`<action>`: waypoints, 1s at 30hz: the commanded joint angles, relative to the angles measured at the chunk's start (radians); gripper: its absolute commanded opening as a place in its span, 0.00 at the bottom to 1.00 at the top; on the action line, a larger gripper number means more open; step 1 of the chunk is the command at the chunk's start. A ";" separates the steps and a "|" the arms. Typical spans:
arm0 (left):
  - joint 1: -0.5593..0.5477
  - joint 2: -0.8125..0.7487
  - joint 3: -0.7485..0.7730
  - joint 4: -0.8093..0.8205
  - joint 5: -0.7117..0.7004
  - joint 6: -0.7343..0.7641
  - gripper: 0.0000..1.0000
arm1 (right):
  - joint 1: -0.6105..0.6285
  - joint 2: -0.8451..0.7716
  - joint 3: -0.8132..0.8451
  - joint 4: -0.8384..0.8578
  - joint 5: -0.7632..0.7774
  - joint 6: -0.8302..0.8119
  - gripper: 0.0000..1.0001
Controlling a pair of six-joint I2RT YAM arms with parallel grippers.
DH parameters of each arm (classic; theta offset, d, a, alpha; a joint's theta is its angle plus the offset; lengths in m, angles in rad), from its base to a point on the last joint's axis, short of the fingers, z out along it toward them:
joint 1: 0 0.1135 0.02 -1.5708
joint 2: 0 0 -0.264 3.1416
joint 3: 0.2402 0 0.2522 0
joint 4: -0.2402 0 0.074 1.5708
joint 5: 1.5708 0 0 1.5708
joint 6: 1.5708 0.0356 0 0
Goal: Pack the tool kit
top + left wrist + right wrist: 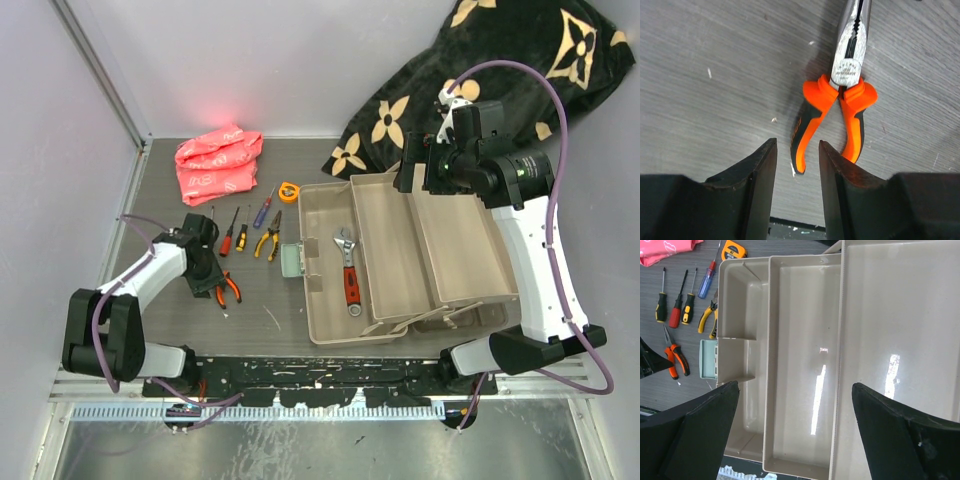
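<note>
The beige toolbox lies open with its trays fanned out, and a red wrench rests in its left compartment. Orange pliers lie on the table left of the box. My left gripper is down at their handles. In the left wrist view the gripper is open, and the tip of one handle of the pliers lies between the fingertips without touching. Yellow pliers, four screwdrivers and an orange tape measure lie further back. My right gripper hangs wide open and empty over the trays.
A crumpled pink cloth lies at the back left of the table. The black flower-patterned blanket is bunched behind the toolbox at the back right. A pale green latch sticks out from the box's left side.
</note>
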 commanded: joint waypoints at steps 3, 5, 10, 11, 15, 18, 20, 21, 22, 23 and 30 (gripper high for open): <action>0.017 0.037 -0.050 0.184 0.029 0.063 0.40 | 0.000 -0.018 0.042 -0.012 -0.009 0.014 1.00; 0.017 0.055 -0.058 0.216 0.033 0.072 0.40 | -0.001 -0.014 0.051 -0.017 -0.010 0.017 1.00; 0.017 0.107 -0.048 0.240 0.048 0.084 0.19 | -0.002 -0.007 0.073 -0.029 -0.009 0.021 1.00; 0.017 0.112 -0.036 0.232 0.053 0.090 0.03 | -0.001 -0.005 0.076 -0.030 -0.007 0.021 1.00; 0.017 0.075 0.053 0.133 0.087 0.112 0.00 | -0.002 -0.006 0.076 -0.030 -0.002 0.015 1.00; 0.017 -0.027 0.139 0.046 0.121 0.112 0.00 | -0.001 -0.009 0.074 -0.024 0.002 0.009 1.00; 0.016 -0.102 0.195 0.015 0.139 0.121 0.00 | -0.001 -0.012 0.072 -0.016 0.006 0.001 1.00; 0.016 -0.129 0.229 0.002 0.144 0.130 0.00 | -0.002 -0.013 0.071 -0.013 0.007 -0.003 1.00; 0.013 -0.149 0.266 -0.013 0.157 0.152 0.00 | -0.002 -0.014 0.069 -0.007 0.008 -0.007 1.00; 0.005 -0.153 0.306 -0.023 0.166 0.166 0.00 | -0.002 -0.014 0.069 -0.003 0.008 -0.011 1.00; -0.244 0.039 0.634 0.023 0.258 0.199 0.00 | -0.002 -0.014 0.062 0.048 -0.001 -0.011 1.00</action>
